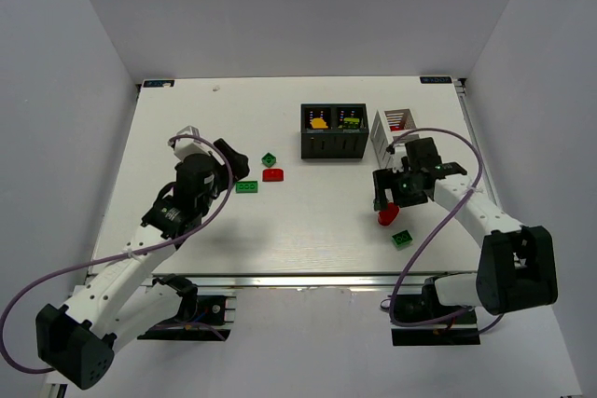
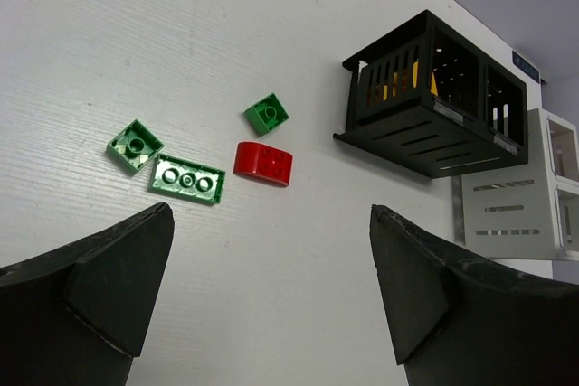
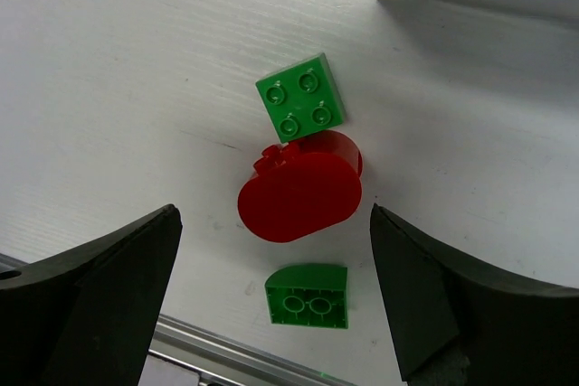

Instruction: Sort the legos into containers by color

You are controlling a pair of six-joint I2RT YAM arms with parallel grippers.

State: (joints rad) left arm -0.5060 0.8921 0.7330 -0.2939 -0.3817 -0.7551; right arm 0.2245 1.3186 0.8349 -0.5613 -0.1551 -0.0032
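**Left group.** The left jaws are released, spread wide and grasping nothing, poised above the counter (image 1: 187, 109) short of four legos. From the left wrist view these are a square green brick (image 2: 136, 145) touching a long green brick (image 2: 187, 179), then a red rounded brick (image 2: 263, 163), with a small green brick (image 2: 268, 114) just beyond it. All are judged light, rigid and glossy, so they are likely to skate or twist if pinched off-centre. Take each across its two flat parallel sides, low on the body. On the red rounded brick, avoid the curved face and grip the flat flanks. Separate the two touching green bricks before closing on either one.

**Containers.** The black box (image 1: 333, 144) holds a yellow-orange piece in its left compartment and a lime-yellow piece in its right. The white basket (image 1: 384, 130), just right of it, shows a red piece inside.

**Right group.** The right jaws are likewise released and carry nothing, hanging directly over three legos in front of the basket. These are a studded green brick (image 3: 300, 97), a large red rounded brick (image 3: 300, 185) touching or just beside it, and a green rounded brick (image 3: 308, 296) nearest the counter edge. The large red brick appears to stand on edge. Its broad curved wall is judged prone to slip, so close on the flat faces.

**Markings.** No brand lettering can be read on any stud. The pale labels (image 2: 452, 110) on the black box rim and the dark tags (image 1: 435, 79) at the far counter corners are too small to read.
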